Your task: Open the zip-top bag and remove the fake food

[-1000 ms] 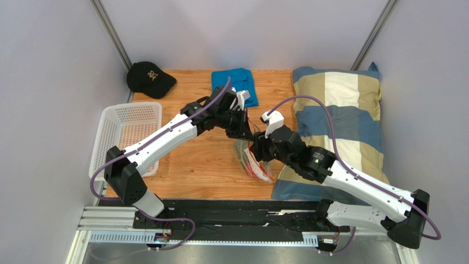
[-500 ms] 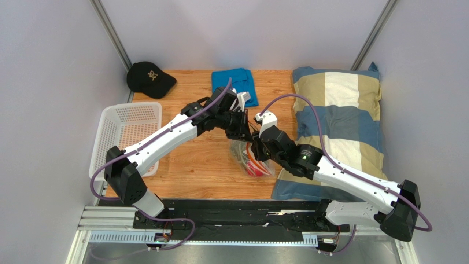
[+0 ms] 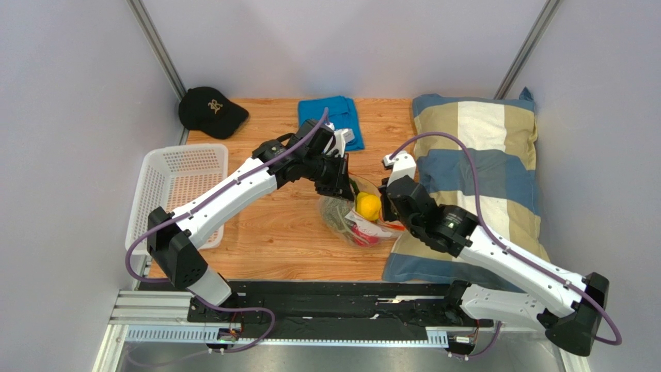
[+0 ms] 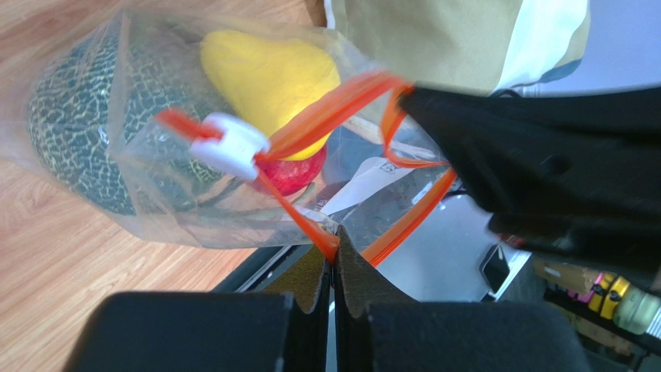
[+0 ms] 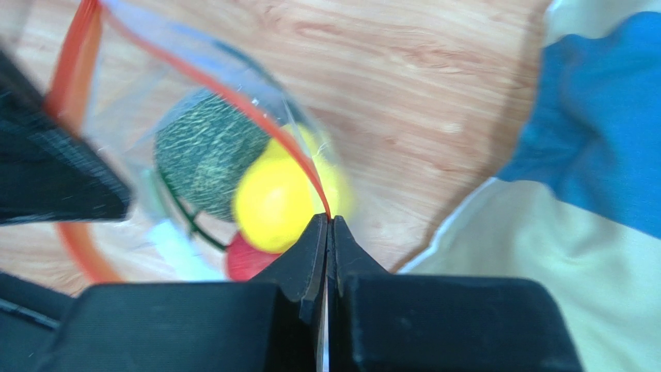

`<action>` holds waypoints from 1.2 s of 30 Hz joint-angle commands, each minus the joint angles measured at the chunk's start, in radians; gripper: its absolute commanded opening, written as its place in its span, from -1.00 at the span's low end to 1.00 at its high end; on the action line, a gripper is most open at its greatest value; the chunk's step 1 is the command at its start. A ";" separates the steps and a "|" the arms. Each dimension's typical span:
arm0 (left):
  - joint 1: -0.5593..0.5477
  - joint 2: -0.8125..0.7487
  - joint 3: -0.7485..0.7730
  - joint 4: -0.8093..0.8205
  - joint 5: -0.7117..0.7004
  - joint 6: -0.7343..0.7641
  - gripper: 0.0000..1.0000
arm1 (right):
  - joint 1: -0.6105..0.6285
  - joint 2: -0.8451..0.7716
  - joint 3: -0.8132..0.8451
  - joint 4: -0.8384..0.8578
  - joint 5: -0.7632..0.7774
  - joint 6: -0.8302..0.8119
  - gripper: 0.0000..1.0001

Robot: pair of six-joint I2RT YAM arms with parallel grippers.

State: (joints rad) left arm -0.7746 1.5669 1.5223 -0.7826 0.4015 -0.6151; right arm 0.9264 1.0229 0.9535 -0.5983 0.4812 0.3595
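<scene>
The zip-top bag [image 3: 349,221] hangs just above the wooden table between my two grippers, with its mouth pulled wide. My left gripper [image 4: 335,242] is shut on one lip of the orange zip strip [image 4: 341,108], near the white slider [image 4: 231,145]. On the opposite lip, my right gripper [image 5: 329,221] is also shut. The fake food lies inside: a yellow fruit [image 3: 368,205], a red fruit [image 4: 291,172] and a grey-green netted ball [image 5: 203,159] with green stems. From above, the left gripper [image 3: 346,184] is at the bag's far edge and the right gripper [image 3: 386,205] at its right.
A striped pillow [image 3: 481,170] lies right of the bag, under the right arm. A white basket [image 3: 180,190] sits at the left edge. A black cap [image 3: 211,111] and a folded blue cloth [image 3: 333,116] lie at the back.
My right gripper has shut on the bag's right lip and drawn back to the right. The bag's mouth has spread open, and the yellow fruit now shows from above. The left gripper kept its hold.
</scene>
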 commanded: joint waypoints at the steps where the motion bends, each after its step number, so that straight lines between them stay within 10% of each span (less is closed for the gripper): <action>1: -0.006 -0.005 0.044 -0.075 0.003 0.071 -1.00 | -0.056 -0.060 0.002 -0.046 0.037 -0.086 -1.00; 8: -0.006 -0.001 0.024 -0.047 0.074 0.092 -1.00 | -0.084 -0.044 0.037 -0.046 -0.148 -0.120 -0.98; 12: -0.008 0.016 0.047 -0.021 0.114 0.058 -1.00 | -0.086 -0.005 0.067 -0.037 -0.226 -0.068 -0.50; 17: -0.008 0.019 0.058 0.006 0.134 0.035 -1.00 | -0.084 0.046 0.093 -0.020 -0.265 -0.028 -0.37; 24: -0.008 0.018 0.071 -0.035 0.086 0.071 -1.00 | -0.087 0.042 0.082 -0.070 -0.192 -0.042 -0.99; 36: 0.054 0.213 0.420 -0.408 -0.279 0.172 -1.00 | -0.101 0.048 0.222 -0.150 -0.047 0.005 -1.00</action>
State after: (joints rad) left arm -0.7635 1.7718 1.9205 -1.0615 0.2600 -0.4789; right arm 0.8295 1.0721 1.1313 -0.7441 0.4061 0.3241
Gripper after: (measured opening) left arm 0.003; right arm 0.011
